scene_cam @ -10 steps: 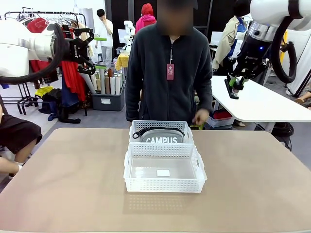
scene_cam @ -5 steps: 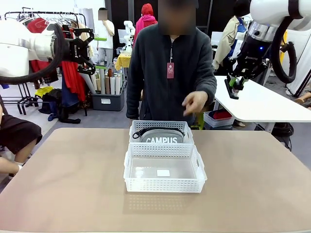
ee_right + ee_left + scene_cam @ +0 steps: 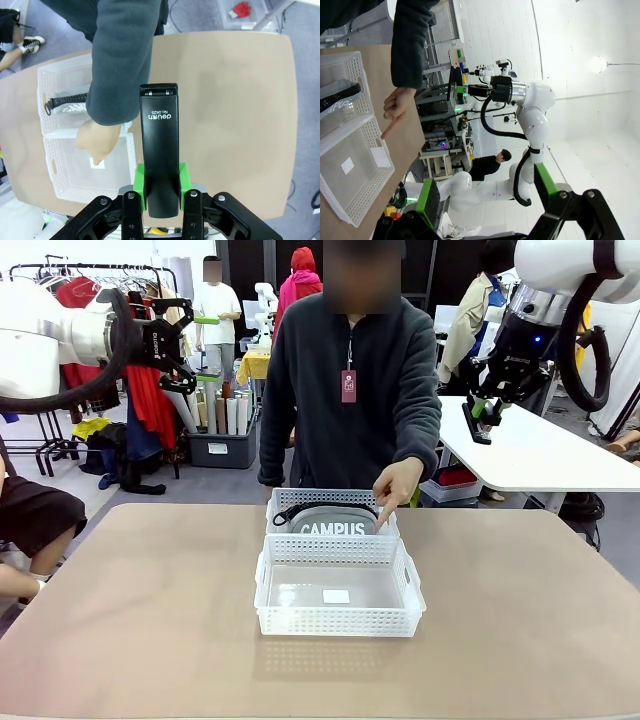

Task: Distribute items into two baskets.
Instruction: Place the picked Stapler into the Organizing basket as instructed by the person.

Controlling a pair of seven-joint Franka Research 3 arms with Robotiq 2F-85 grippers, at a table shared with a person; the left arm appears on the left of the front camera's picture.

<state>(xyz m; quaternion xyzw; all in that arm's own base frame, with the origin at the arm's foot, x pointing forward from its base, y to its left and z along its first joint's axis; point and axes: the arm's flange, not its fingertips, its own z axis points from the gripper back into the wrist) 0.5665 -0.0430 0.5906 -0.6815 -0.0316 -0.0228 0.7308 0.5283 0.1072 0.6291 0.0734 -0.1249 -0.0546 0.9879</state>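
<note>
Two white lattice baskets stand end to end mid-table. The far basket [image 3: 330,495] [image 3: 60,70] holds the grey "CAMPUS" pouch [image 3: 333,524] [image 3: 67,102]. The near basket [image 3: 338,620] [image 3: 65,185] [image 3: 355,190] has just a white sticker on its floor. High at the right, my right gripper [image 3: 480,415] [image 3: 160,187] is shut on the black stapler [image 3: 470,428] [image 3: 159,140]. My left gripper [image 3: 190,340] [image 3: 487,192] hangs open and empty, high at the left. The person's hand [image 3: 393,490] [image 3: 97,142] [image 3: 395,107] points down by the baskets' right side.
The person stands at the table's far edge behind the baskets, one arm reaching over them. The brown tabletop [image 3: 130,620] is bare on both sides of the baskets. A white table [image 3: 540,455] stands behind on the right, below my right gripper.
The person's hand has risen from beside the table edge, swung forward and come down pointing by the baskets. Both arms and the stapler have stayed still.
</note>
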